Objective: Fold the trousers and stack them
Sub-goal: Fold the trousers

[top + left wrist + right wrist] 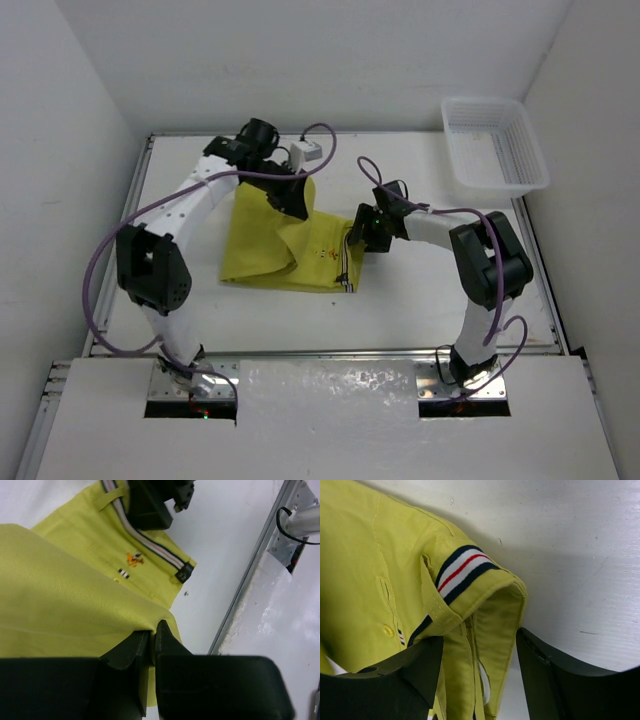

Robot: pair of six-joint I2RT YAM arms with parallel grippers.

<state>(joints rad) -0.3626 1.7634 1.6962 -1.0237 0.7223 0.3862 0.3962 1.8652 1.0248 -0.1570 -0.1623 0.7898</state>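
The mustard yellow-green trousers (270,250) lie loosely folded at the middle of the white table (430,300), a little toward the left arm's side.

The left gripper (292,200) is at the far edge of the cloth. Its fingers (167,640) are pinched tight on a fold, and the fabric rises off the table to meet the grip.

The right gripper (354,235) sits at the right-hand edge of the trousers, where the waistband (465,570) shows its dark, white and red striped trim. Its jaws stand apart on either side of the waistband's corner. One finger lies against the cloth and the other has a sliver of table showing beside it, so nothing is clamped. A small orange embroidery (134,559) sits just below the band.

There is bare table in front of the trousers, up to the metal rail (330,352) along the near edge. There is more bare table to the right of the waistband. A white mesh basket (500,183) stands at the far right corner, well apart from the cloth. A small white box (305,153) with a cable sits on the left arm, just by its gripper. White walls close in on both sides.
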